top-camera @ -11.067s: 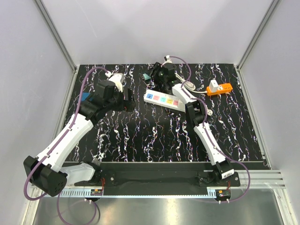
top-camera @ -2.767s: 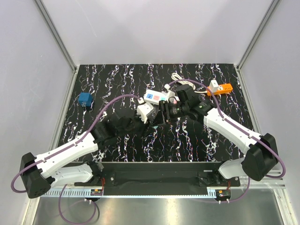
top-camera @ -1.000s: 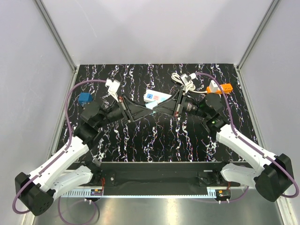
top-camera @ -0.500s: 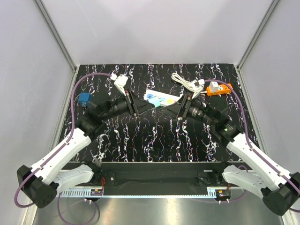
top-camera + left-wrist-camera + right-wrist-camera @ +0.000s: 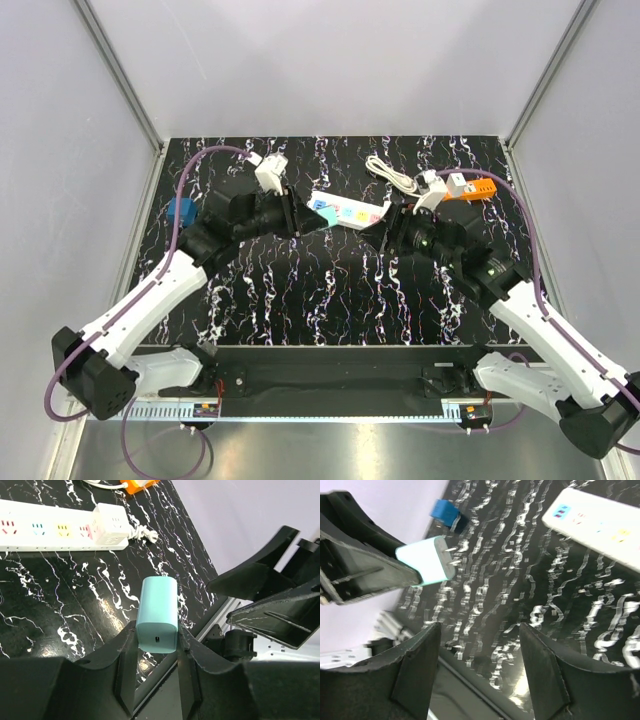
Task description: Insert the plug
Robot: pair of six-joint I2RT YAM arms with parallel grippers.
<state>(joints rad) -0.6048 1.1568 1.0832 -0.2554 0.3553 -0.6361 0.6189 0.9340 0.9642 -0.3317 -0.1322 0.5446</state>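
Observation:
The plug (image 5: 157,611) is a teal block charger, shut between the fingers of my left gripper (image 5: 157,632) and held above the table. In the right wrist view the plug (image 5: 427,560) shows its two metal prongs pointing right. The white power strip (image 5: 347,212) lies on the black marbled table, just right of my left gripper (image 5: 292,216). A white adapter (image 5: 111,524) sits in the strip's (image 5: 47,527) right end. My right gripper (image 5: 386,234) hangs open and holds nothing, right of the strip; its jaws (image 5: 480,665) stand wide apart over the table.
An orange adapter (image 5: 466,188) and a coiled white cable (image 5: 391,171) lie at the back right. A blue cube (image 5: 181,212) sits near the left wall. Grey walls enclose the table on three sides.
The grippers met over the table a second ago; my right gripper has opened and pulled back right. My left gripper took the plug and moved in towards the strip's left end.

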